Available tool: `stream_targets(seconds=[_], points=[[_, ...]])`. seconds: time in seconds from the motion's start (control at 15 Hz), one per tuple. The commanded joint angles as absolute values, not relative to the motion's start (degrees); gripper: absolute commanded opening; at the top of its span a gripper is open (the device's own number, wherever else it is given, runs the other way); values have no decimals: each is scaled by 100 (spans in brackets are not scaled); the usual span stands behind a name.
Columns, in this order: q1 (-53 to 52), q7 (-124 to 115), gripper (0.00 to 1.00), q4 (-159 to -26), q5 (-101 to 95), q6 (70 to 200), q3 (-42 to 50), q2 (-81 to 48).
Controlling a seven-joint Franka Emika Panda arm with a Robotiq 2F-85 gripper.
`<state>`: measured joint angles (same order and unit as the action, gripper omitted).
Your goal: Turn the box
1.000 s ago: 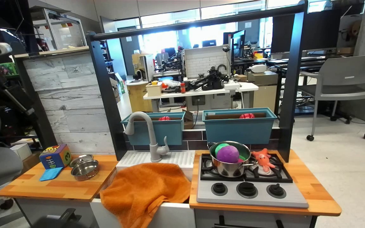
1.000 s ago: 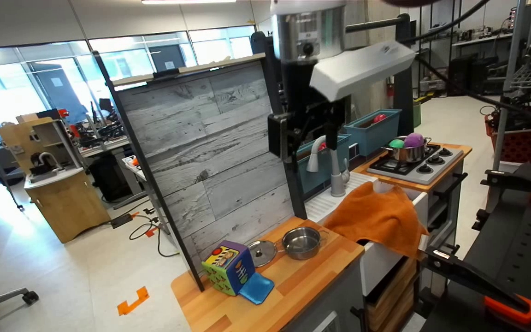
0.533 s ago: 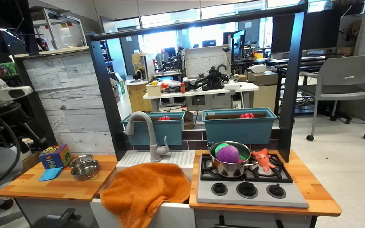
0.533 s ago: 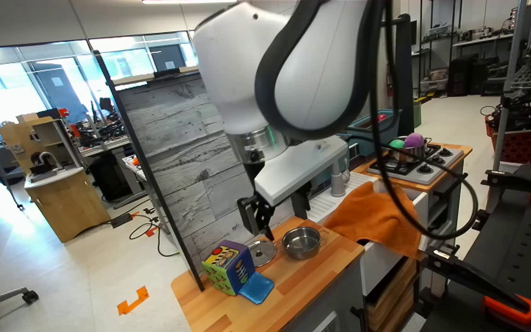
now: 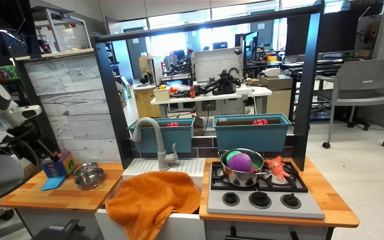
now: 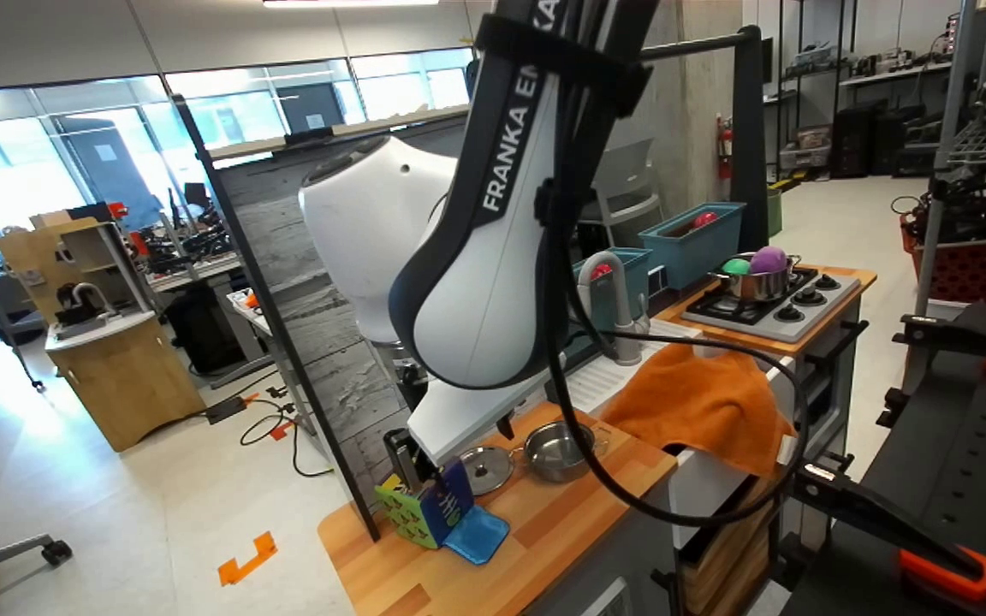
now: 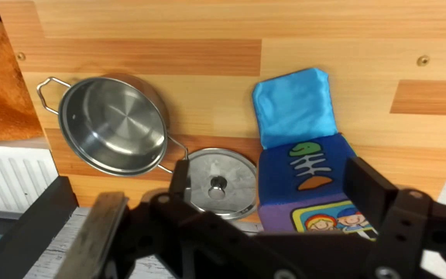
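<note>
The box [image 7: 304,170] stands on the wooden counter in all views. It has a dark blue fishbone face, a purple top with a cartoon picture, and a green side [image 6: 407,522]. A light blue flap [image 7: 294,108] lies out from it on the counter. In an exterior view an orange side with a 3 also shows on the box [image 5: 57,168]. My gripper [image 7: 272,180] is open just above the box. In the wrist view its right finger overlaps the box's right edge; its left finger is over the metal lid. I cannot tell whether a finger touches the box.
The small metal bowl [image 7: 114,124] and its lid [image 7: 223,182] sit beside the box. A grey wood-look panel [image 5: 75,110] rises behind the counter [image 5: 58,198]. An orange towel [image 5: 155,200] covers the sink. A loose arm cable [image 6: 656,509] hangs near the bowl.
The arm has come down from high in front of the panel and moved toward the box, so the gripper is now at its top. The box has not moved.
</note>
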<state>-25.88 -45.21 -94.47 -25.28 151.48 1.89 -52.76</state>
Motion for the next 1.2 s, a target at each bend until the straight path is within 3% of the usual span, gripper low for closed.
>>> stream_targets(seconds=[0.0,1.13], points=[[-2841,-4225,100,-8761,-2341,15299,499,-5761],[-2335,-2240,100,-6353,-942,14808,227,-7334]])
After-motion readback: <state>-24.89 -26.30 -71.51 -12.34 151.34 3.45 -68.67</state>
